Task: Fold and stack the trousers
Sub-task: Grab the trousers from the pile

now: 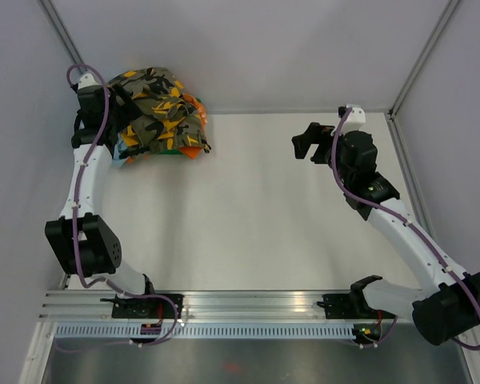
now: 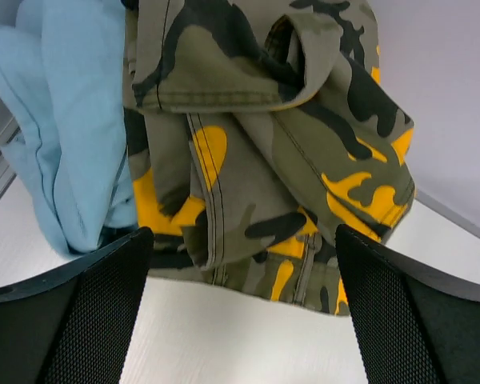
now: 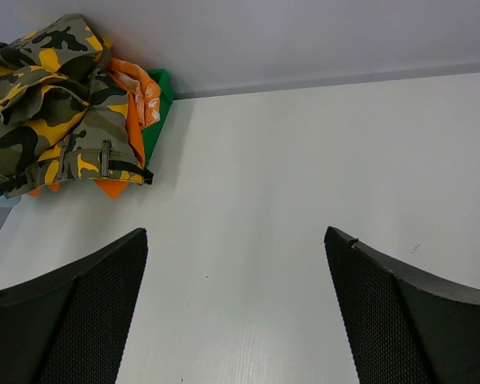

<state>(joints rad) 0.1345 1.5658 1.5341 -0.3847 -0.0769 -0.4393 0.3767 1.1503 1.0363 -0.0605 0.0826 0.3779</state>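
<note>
Holds the left gripper spread wide, close before the trousers, clamping nothing. Holds the right gripper equally wide above the bare table, empty. Finds the trousers crumpled in the far left corner: woven camouflage, stitched seams, heaped on light blue cloth and orange cloth.

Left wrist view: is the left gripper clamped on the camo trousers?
No, the left gripper has its jaws wide open facing the trousers, with no cloth pinched between them.
</note>
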